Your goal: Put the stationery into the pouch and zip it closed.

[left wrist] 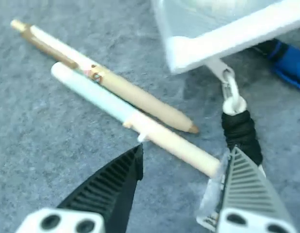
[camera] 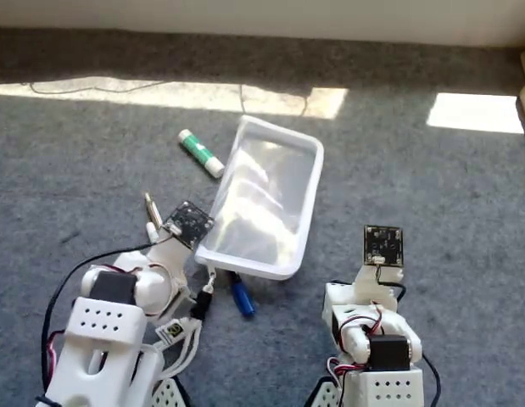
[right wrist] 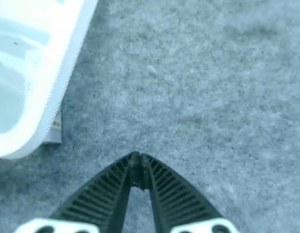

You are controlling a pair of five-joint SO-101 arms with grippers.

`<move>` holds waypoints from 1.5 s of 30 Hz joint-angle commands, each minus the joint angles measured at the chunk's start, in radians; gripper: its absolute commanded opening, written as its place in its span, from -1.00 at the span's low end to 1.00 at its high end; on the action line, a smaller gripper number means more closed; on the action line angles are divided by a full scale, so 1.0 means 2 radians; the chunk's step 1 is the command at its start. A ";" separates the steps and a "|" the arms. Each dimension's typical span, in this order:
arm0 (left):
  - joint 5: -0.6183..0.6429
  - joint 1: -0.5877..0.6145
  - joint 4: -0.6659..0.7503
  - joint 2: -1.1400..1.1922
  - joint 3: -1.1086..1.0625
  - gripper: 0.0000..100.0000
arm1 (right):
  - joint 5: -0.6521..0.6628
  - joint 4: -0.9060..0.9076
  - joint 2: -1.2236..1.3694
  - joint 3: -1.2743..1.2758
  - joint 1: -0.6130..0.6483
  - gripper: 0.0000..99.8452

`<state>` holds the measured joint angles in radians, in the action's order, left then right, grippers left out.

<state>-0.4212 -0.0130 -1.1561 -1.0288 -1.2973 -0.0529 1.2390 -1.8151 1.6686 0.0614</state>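
— So, where do we find our left gripper point(left wrist: 185, 150)?
— Fingers apart, low over the carpet point(camera: 415, 170), straddling the cream end of a pale pen point(left wrist: 91, 91). A tan pen point(left wrist: 140, 97) lies against it.
— And the pouch point(camera: 266, 199)?
— Flat between our arms, with its black zipper pull point(left wrist: 241, 132) by the left gripper. A blue pen point(camera: 242, 298) pokes from under its near edge, and a glue stick point(camera: 200, 153) lies beyond.
— Our right gripper point(right wrist: 139, 172)?
— Pressed together on nothing, beside the pouch.

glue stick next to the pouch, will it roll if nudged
The glue stick is a round tube lying on its side, so a sideways push would probably roll it, though the rough carpet should slow it. It looks rigid and small, likely light and easy to pinch.
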 commanded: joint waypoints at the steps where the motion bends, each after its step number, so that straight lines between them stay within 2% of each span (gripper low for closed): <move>1: 0.038 -0.085 -0.003 0.002 0.010 -0.48 | -0.005 0.001 0.002 0.062 -0.005 -0.99; 5: 0.071 -0.137 -0.006 0.003 0.036 -0.48 | -0.005 0.001 0.002 0.062 -0.005 -0.99; 9: 0.101 -0.154 -0.008 0.003 0.079 -0.47 | -0.005 0.001 0.002 0.062 -0.005 -0.99; 12: 0.088 -0.125 -0.049 0.003 0.136 -0.47 | -0.005 0.001 0.002 0.062 -0.005 -0.99; 16: 0.044 -0.054 -0.104 0.003 0.200 -0.47 | -0.005 0.001 0.002 0.062 -0.005 -0.99; 21: -0.021 0.025 -0.109 0.003 0.188 -0.47 | -0.005 0.001 0.002 0.062 -0.005 -0.99; 27: -0.027 0.034 -0.058 0.003 0.105 -0.50 | -0.005 0.001 0.002 0.062 -0.005 -0.99; 32: -0.027 0.034 -0.032 0.003 0.077 -0.67 | -0.005 0.001 0.002 0.062 -0.005 -0.99; 36: -0.004 0.018 -0.031 0.003 0.078 -0.73 | -0.005 0.001 0.002 0.062 -0.005 -0.99; 42: 0.033 -0.078 -0.030 0.004 0.069 -0.92 | -0.005 0.001 0.002 0.062 -0.005 -0.99; 45: 0.050 -0.101 -0.028 0.034 0.072 -0.94 | -0.005 0.001 0.002 0.062 -0.005 -0.99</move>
<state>-0.3705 -0.1419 -1.2329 -1.0242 -1.1684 -0.0529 1.2390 -1.8151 1.6686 0.0614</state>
